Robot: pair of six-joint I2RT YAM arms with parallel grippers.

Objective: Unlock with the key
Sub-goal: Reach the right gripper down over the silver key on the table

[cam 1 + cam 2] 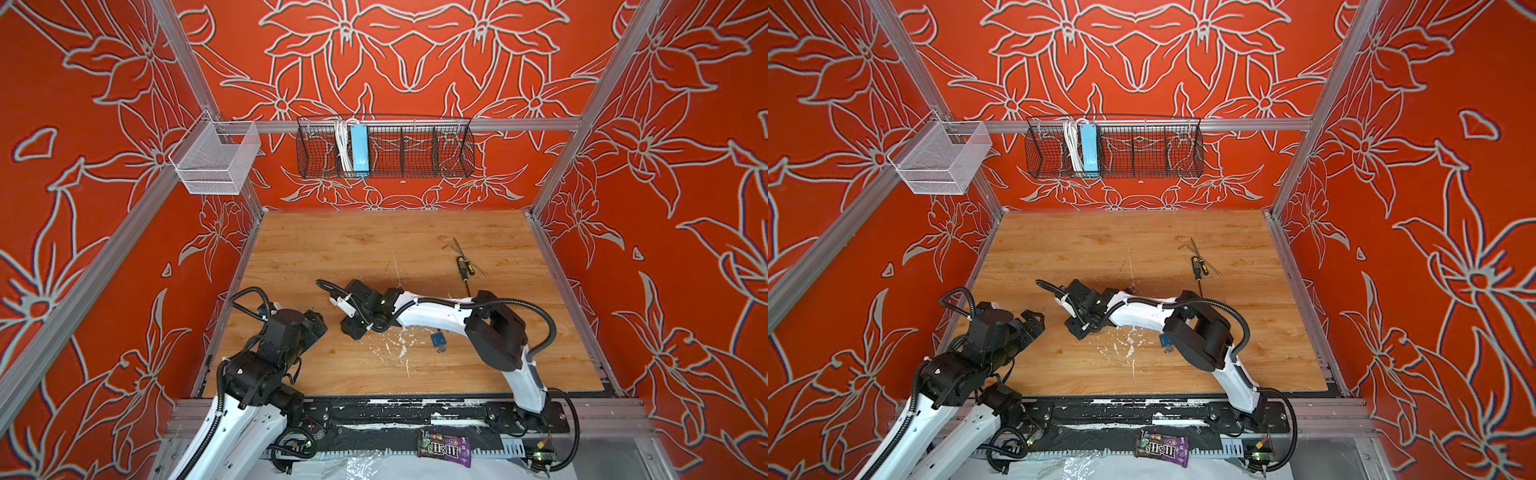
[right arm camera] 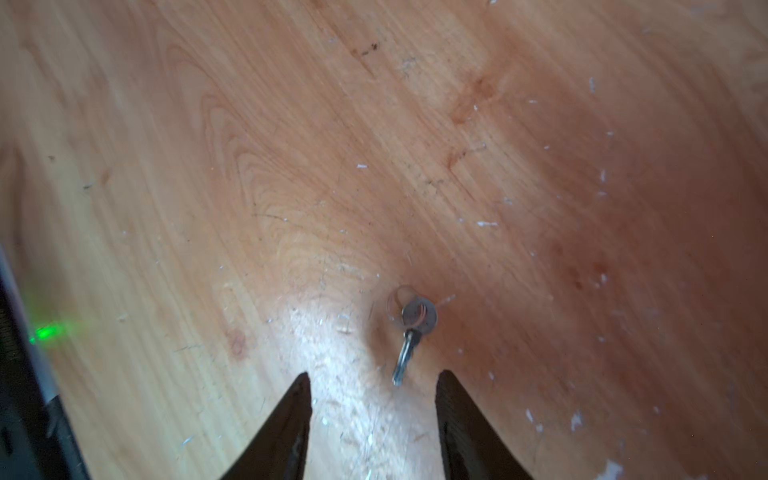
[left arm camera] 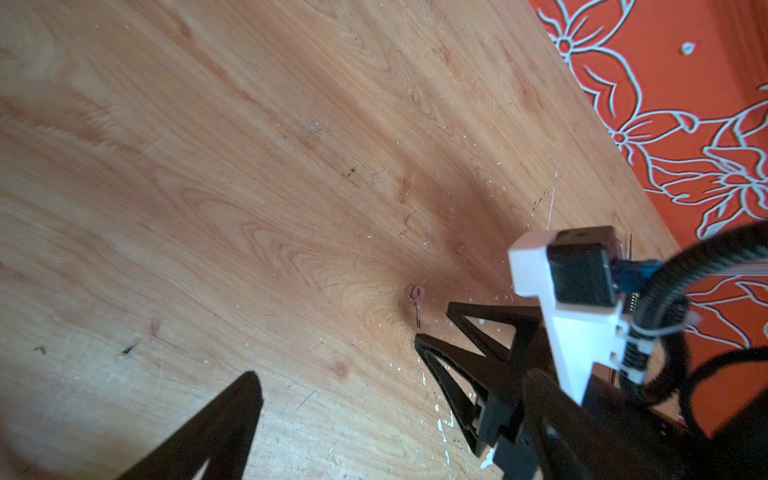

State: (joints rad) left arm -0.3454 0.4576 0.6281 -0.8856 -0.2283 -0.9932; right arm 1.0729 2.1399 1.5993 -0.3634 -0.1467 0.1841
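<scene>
**A:** How do the jaws of the right gripper [image 2: 374, 384] stand?

**B:** Parted, clamping nothing. Its two black fingertips [image 2: 303, 399] sit low over the table [image 1: 332, 249]. The key [image 2: 409, 332] lies flat on the wood, its blade tip reaching just into the gap between them and touching neither. Its round head and ring point away from the gripper.

**A:** And the other one?

**B:** The left gripper [image 1: 318, 326] is spread wide and empty, near the table's left edge. It faces the right gripper without touching it.

**A:** Where's the lock?

**B:** The blue padlock [image 1: 436, 340] lies on the table under the right arm's forearm, partly hidden in both top views. Neither gripper touches it.

**A:** Anything farther out?

**B:** A screwdriver [image 1: 462, 266] and a hex key [image 1: 451, 247] lie together towards the back right.
</scene>
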